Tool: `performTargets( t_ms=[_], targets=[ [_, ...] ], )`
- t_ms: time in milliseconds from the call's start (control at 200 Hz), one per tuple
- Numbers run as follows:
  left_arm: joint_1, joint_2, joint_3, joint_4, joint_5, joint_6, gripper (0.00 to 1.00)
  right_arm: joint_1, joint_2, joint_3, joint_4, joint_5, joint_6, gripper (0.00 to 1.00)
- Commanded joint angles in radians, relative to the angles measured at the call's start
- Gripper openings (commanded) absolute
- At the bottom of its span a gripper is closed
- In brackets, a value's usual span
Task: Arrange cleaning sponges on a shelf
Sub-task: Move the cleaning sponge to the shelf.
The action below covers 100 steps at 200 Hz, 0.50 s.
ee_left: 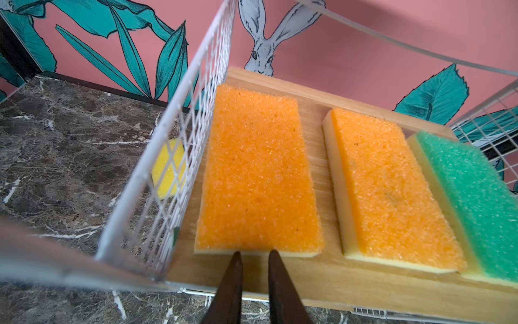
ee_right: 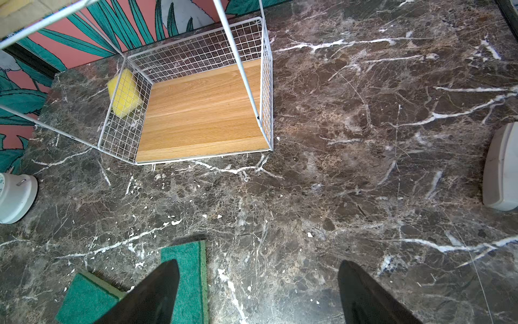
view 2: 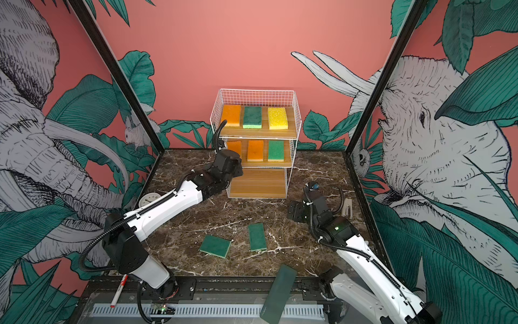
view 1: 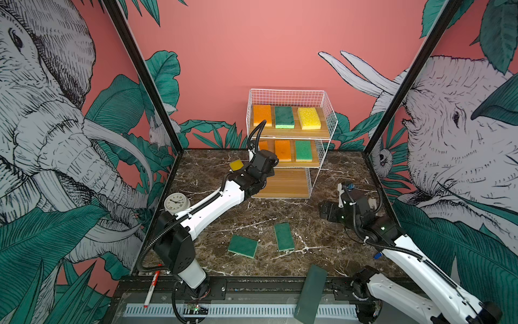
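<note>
Print on the marker (view 1: 152,289) at the near left edge and the dial of the clock (view 1: 176,202) are too small to read.

The left arm (view 1: 213,206) stretches from the near left base toward the far middle. Its wrist is at the left end of the middle tier of the shelf (view 1: 288,96), a white wire rack with three wooden boards at the far middle of the counter (view 1: 322,246). The left tool (ee_left: 253,252) has its dark fingers only slightly parted and grips nothing. Its tips appear to touch the near edge of the left orange sponge (ee_left: 259,171), though contact is hard to confirm.

To the right on that board lie the centre orange sponge (ee_left: 392,190) and the pale green sponge (ee_left: 476,202), both with cream foam undersides. The top tier carries the upper orange sponge (view 1: 262,115), the dark green sponge (view 1: 284,117) and the upper yellow sponge (view 1: 309,118) in a row. The loose yellow sponge (view 1: 236,165) lies on the counter just left of the shelf.

The right arm (view 1: 406,252) bends low at the right. The right tool (ee_right: 258,262) gapes wide above the counter and holds nothing. The near-left green sponge (view 1: 242,246) and near-right green sponge (view 1: 284,237) lie dark face up on the counter.
</note>
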<state>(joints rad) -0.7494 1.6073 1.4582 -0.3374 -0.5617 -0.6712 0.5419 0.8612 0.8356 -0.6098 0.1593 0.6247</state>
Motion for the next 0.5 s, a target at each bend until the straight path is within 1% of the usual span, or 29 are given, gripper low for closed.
performTargets(
  t_ms=[0, 495],
  targets=[
    [0.012, -0.004, 0.028, 0.009, -0.044, -0.011, 0.20, -0.004, -0.010, -0.007, 0.014, 0.000, 0.009, 0.91],
    [0.017, 0.014, 0.033, 0.021, -0.061, -0.002, 0.22, -0.005, -0.007, 0.003, 0.008, 0.002, 0.006, 0.91]
  ],
)
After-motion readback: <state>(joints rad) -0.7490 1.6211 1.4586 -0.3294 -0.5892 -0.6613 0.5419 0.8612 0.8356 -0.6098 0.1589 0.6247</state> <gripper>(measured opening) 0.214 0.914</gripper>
